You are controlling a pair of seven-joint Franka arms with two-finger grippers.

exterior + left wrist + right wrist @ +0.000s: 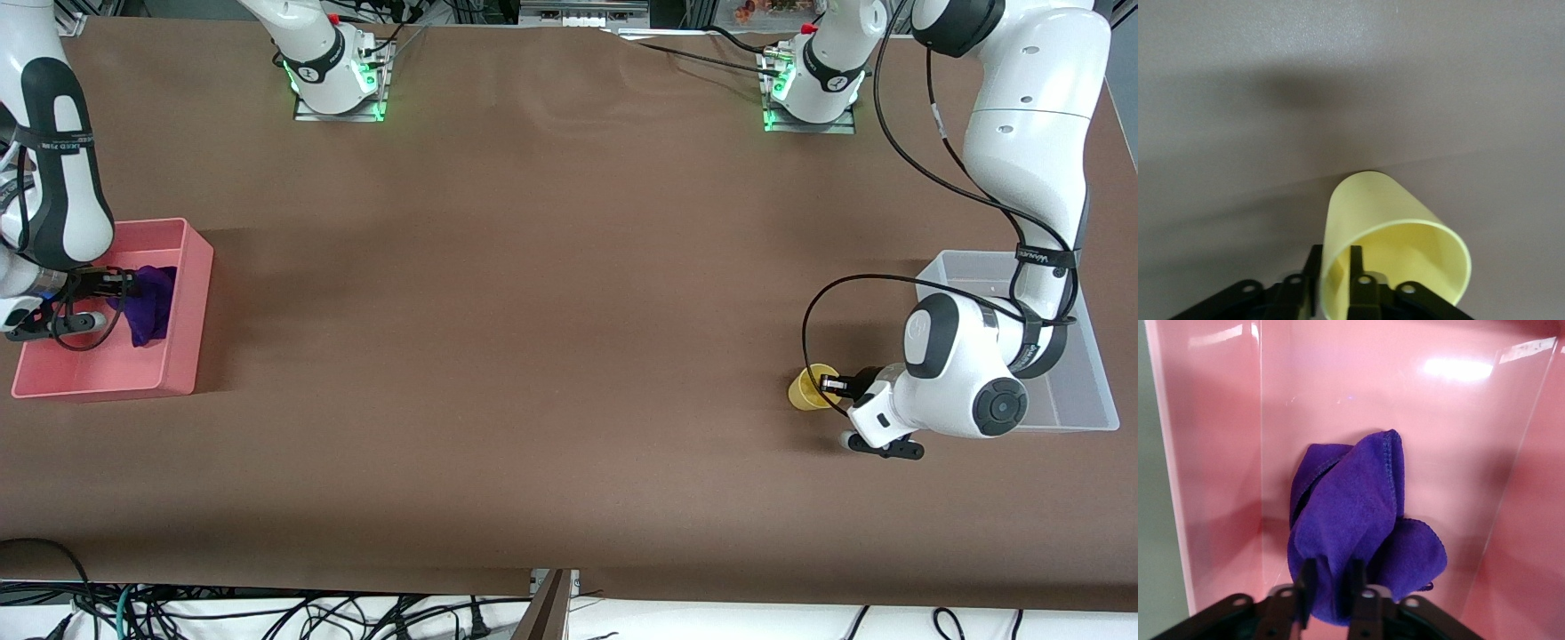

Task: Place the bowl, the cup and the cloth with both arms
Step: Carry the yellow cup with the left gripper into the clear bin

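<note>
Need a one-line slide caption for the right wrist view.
Right gripper opening around the purple cloth inside the pink bin.

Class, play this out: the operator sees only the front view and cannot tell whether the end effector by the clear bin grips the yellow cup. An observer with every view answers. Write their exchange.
Operator: Does the left end effector hold the cup?
Observer: The left wrist view shows the cup's wall not yet pinched between the fingers, one inside the rim and one outside.
Operator: Is anything in the cup?
Observer: What shows of its inside looks bare yellow.
Operator: At the pink bin, is the right end effector shut on the cloth?
Observer: No, it is opening. The right wrist view shows both fingers apart around a purple fold, with the cloth inside the bin's walls.
</note>
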